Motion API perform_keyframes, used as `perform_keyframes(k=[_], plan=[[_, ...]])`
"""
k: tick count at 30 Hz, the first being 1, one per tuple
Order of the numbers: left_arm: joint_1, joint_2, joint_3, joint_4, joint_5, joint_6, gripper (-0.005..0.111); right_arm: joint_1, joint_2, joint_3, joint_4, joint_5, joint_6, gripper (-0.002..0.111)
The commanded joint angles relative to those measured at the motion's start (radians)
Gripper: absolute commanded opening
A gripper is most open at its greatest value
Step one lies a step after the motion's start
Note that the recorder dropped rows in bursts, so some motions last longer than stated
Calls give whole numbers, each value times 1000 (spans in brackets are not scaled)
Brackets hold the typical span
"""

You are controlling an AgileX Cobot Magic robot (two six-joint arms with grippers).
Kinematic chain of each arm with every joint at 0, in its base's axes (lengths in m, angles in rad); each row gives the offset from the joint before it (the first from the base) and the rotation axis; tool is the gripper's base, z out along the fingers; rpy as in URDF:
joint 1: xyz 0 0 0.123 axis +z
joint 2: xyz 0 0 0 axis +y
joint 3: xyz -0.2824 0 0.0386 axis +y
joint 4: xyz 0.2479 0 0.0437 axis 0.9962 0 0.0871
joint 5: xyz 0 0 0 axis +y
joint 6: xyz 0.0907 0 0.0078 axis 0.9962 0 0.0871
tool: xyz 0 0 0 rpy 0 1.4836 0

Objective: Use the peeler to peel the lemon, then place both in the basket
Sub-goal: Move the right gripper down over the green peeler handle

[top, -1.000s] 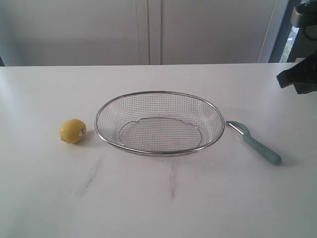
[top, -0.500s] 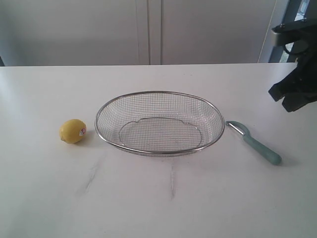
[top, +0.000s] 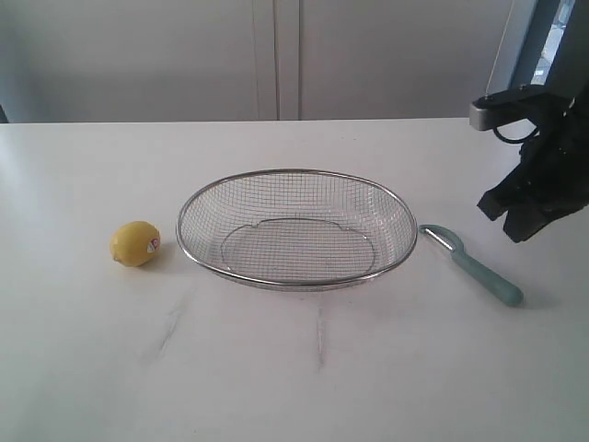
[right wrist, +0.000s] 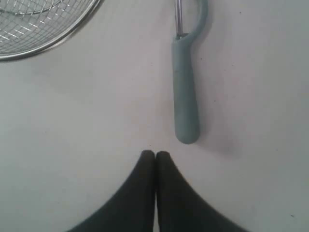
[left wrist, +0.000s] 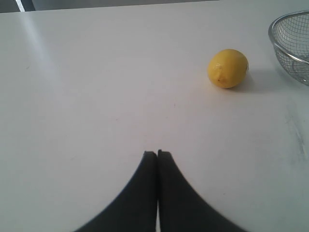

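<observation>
Beside basket [top: 294,171] rim, peeler [top: 474,267] seemingly apart; lemon [top: 135,244] opposite.

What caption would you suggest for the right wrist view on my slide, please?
Shut right gripper hovers near the teal handle end of the peeler, basket at the frame's edge.

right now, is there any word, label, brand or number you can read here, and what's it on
No text here can be read.
The red-and-white sticker on the lemon: its print is too small and blurred to read.
The basket and the peeler: no writing visible in any view.
</observation>
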Motion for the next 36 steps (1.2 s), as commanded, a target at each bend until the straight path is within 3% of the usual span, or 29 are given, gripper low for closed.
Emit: perform_keyframes(k=[1, 8, 16, 36], plan=[[2, -5, 3, -10, 4, -3, 0, 2, 25, -6, -3, -10, -47, 5], [2, -5, 3, -10, 4, -3, 0, 2, 69, -6, -7, -38, -53, 24], [2, -5, 3, -10, 4, -3, 0, 2, 93, -6, -47, -104, -87, 57], [2, -5, 3, -10, 4, -3, 0, 4, 155, -6, -87, -179, -87, 58]])
